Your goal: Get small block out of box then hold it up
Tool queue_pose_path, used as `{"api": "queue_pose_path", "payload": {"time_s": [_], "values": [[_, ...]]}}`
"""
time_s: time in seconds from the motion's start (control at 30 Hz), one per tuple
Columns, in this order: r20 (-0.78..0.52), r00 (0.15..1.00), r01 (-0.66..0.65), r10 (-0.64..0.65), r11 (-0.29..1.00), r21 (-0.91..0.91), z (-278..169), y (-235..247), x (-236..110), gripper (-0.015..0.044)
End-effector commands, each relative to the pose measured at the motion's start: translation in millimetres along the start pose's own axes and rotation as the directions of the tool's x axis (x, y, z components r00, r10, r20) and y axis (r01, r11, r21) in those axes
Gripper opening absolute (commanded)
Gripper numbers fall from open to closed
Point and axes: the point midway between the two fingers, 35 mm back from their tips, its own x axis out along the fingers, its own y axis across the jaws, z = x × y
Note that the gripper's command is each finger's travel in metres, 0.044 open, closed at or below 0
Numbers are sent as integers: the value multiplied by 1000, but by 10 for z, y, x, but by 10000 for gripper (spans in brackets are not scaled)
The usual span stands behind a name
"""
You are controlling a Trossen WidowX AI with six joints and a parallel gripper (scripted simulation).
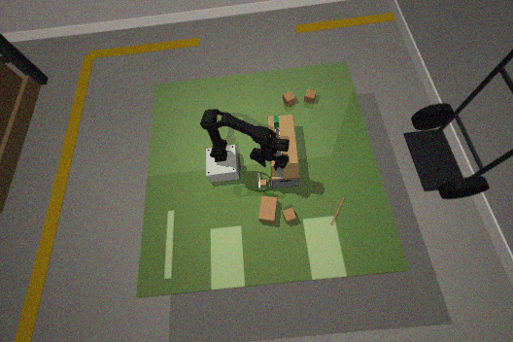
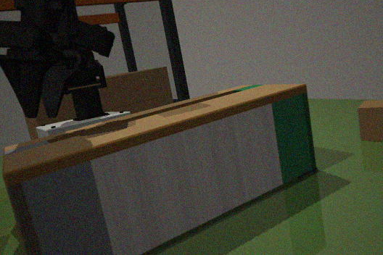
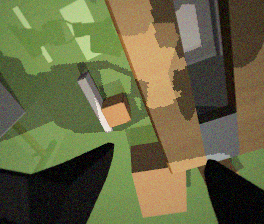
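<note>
Block (image 3: pixel 117 111): small, tan, lying on the green desk (image 1: pixel 194 249) outside the box (image 1: pixel 287 147), just off its open end, beside a thin grey strip (image 3: pixel 94 100). Best seen in the wrist view; the top view shows it only as a speck (image 1: pixel 262 183); the exterior view does not show it.

Gripper (image 3: pixel 158 175): above the block, fingers partly open, holding nothing.

Box: long, brown-topped, grey side and green end (image 2: pixel 294 135) shown best in the exterior view.

Other items, top view: four brown crates (image 1: pixel 267 209), thin stick (image 1: pixel 337 211), arm base (image 1: pixel 233 171), hand truck (image 1: pixel 437 152).

Writing or labels: none legible in any view.
</note>
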Motion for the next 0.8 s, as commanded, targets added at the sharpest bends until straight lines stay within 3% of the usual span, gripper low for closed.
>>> {"api": "queue_pose_path", "payload": {"time_s": [0.0,0.13,0.33,0.47,0.77], "values": [[43,999,-9,-6,943,332,-53,19,0,285],[87,996,-52,-12,715,697,-111,42,12,285],[152,988,-146,-29,144,979,-196,76,26,285],[193,980,-198,-45,-248,948,-250,98,31,285],[245,967,-222,-74,-721,657,-323,129,33,285]]}}
